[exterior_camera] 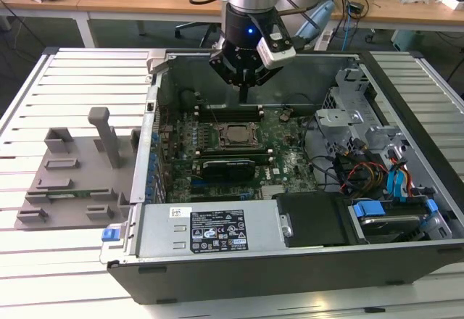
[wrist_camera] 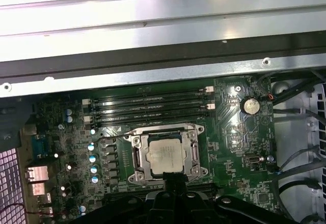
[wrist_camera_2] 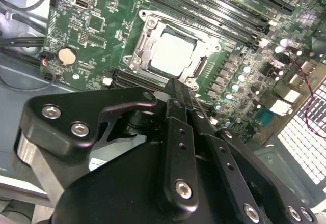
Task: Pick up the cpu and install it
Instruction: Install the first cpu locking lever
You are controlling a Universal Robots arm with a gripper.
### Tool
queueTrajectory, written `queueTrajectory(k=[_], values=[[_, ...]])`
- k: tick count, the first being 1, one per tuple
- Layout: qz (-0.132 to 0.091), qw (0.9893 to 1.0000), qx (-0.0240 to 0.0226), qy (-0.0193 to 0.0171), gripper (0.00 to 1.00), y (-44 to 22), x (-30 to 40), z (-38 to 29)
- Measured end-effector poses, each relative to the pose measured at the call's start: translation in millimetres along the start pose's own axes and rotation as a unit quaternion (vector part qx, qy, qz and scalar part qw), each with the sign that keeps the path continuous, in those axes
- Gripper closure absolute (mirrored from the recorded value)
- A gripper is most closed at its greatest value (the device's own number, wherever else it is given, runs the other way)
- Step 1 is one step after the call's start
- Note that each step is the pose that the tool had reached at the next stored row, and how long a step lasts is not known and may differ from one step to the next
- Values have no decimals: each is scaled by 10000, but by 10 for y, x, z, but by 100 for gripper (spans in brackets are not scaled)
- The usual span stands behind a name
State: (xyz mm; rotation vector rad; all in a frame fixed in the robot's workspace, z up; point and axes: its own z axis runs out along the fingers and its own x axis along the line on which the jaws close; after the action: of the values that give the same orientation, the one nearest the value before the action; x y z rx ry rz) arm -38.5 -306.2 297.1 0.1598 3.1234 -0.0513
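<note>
1. Slatted white table (exterior_camera: 65, 80) carries an open computer case (exterior_camera: 290, 261) lying on its side; wooden desks (exterior_camera: 145, 3) with cables stand behind it.
2. On the table, at the exterior view's left of the case, sits a grey tray (exterior_camera: 72, 181) with upright posts.
3. Inside the case a green motherboard (exterior_camera: 290, 167) lies flat, with memory slots (wrist_camera: 153, 109) along two opposite sides of the socket (wrist_camera: 165, 155).
4. At the exterior view's right of the board are drive bays with blue tabs (exterior_camera: 370, 209) and bundled cables (exterior_camera: 355, 170).
5. A labelled metal box (exterior_camera: 210, 228) runs along the near wall of the case in the exterior view.
6. The cpu (wrist_camera: 165, 157) lies flat in the socket, its silvery top facing up; the metal frame surrounds it on all sides. In the second wrist view the cpu (wrist_camera_2: 173, 55) appears pale and square in the same frame.
7. A round coin cell (wrist_camera: 249, 105) sits on the board, well apart from the socket.
8. The gripper (exterior_camera: 244, 93) hangs above the board, over the memory slots near the far wall of the case, clear of the cpu.
9. In the second wrist view the gripper's fingers (wrist_camera_2: 178, 107) are pressed together with nothing between them; their tip points toward the socket's edge.
</note>
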Motion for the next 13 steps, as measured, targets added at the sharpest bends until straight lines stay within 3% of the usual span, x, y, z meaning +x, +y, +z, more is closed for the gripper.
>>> queueTrajectory(k=[13], values=[[0, 10000, 0, 0, 89, -20, 198, -1]])
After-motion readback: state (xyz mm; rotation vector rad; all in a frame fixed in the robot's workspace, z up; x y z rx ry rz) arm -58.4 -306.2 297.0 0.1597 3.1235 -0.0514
